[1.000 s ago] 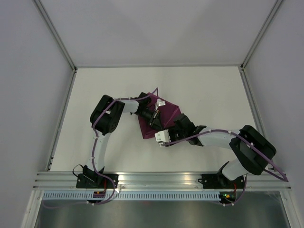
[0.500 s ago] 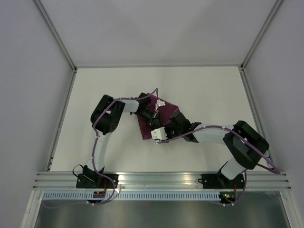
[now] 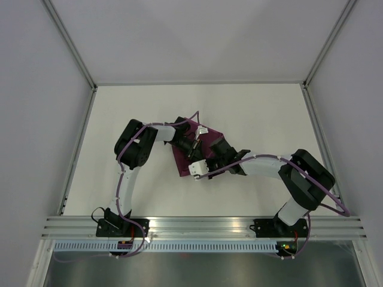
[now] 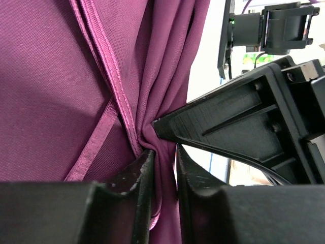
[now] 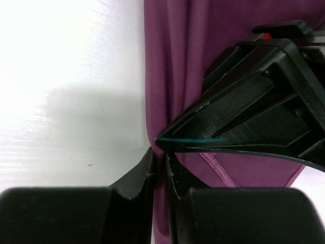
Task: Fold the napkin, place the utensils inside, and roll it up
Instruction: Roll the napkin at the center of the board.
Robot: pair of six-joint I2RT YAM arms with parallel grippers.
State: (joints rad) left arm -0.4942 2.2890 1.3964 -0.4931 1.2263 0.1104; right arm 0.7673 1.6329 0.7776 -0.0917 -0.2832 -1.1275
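Note:
The magenta napkin (image 3: 181,160) lies bunched at mid table, mostly under both grippers. My left gripper (image 3: 200,153) is shut on a gathered fold of it; in the left wrist view the cloth (image 4: 61,91) is pinched between the jaws (image 4: 163,165). My right gripper (image 3: 207,155) meets the left one from the right and is shut on the napkin's edge (image 5: 161,165). The cloth (image 5: 172,61) hangs above it in the right wrist view. Each wrist view shows the other gripper's fingers (image 4: 228,122) (image 5: 254,112) touching the same fold. The utensils are hidden.
White table (image 3: 251,113) with grey walls on three sides. Aluminium rail (image 3: 203,224) along the near edge, with both arm bases on it. The right arm's elbow (image 3: 305,179) is bent out to the right.
The right arm has shifted its wrist left and slightly up toward the left gripper, and its elbow has drawn in. The left arm has stayed put, still holding the napkin.

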